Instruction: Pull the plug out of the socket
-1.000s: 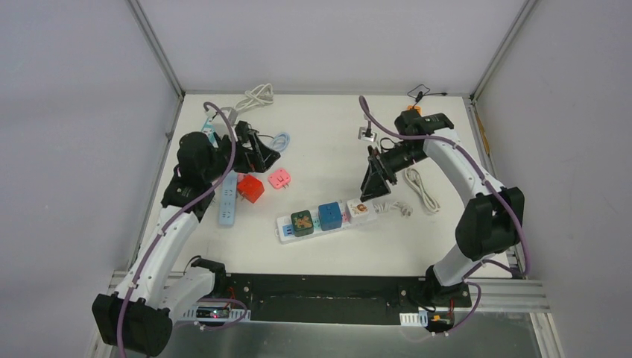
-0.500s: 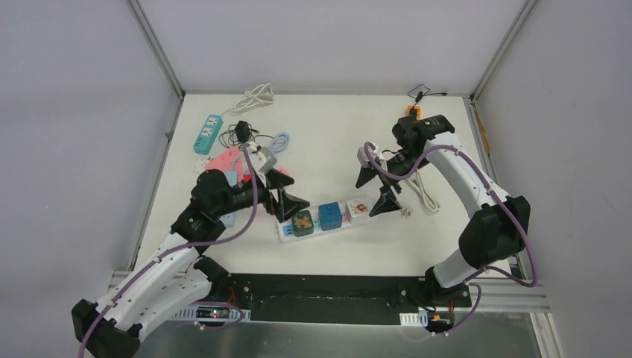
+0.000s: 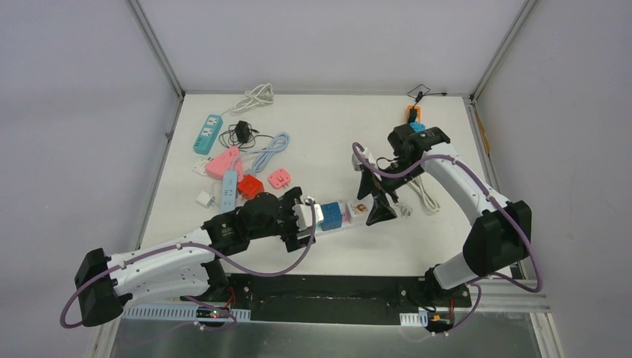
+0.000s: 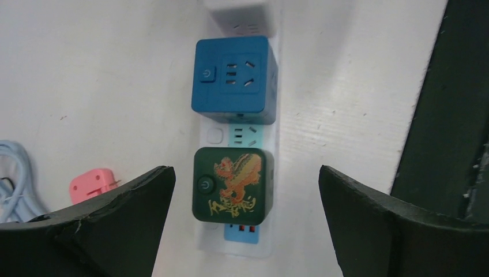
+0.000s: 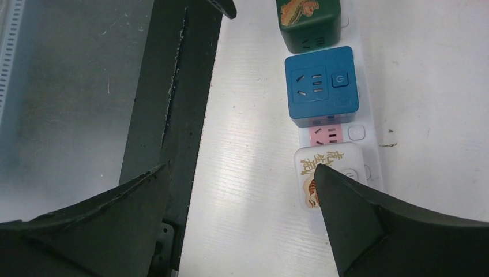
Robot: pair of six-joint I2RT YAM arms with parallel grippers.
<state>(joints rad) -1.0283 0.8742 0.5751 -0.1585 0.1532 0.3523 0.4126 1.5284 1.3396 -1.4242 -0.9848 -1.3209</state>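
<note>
A white power strip [image 4: 259,130] lies on the table with three cube plugs in it: green with a dragon [image 4: 232,184], blue [image 4: 234,79], and white [image 5: 328,170]. My left gripper [image 4: 245,187] is open, hovering above the green plug, one finger on each side and apart from it. In the top view the left gripper [image 3: 305,220] hides the green plug; the blue plug [image 3: 332,215] shows beside it. My right gripper [image 3: 375,198] is open over the strip's white-plug end. In the right wrist view its right finger [image 5: 369,225] overlaps the white plug.
Spare strips and plugs lie at the back left: a teal strip [image 3: 209,133], a pink strip [image 3: 222,162], a red plug [image 3: 250,186], a pink plug [image 3: 280,178]. A white cable [image 3: 422,188] lies by the right arm. The table's black front edge [image 5: 173,115] runs close to the strip.
My left arm has swung from the back-left pile down to the strip and now hovers over the green plug. My right gripper has stayed over the white-plug end.
</note>
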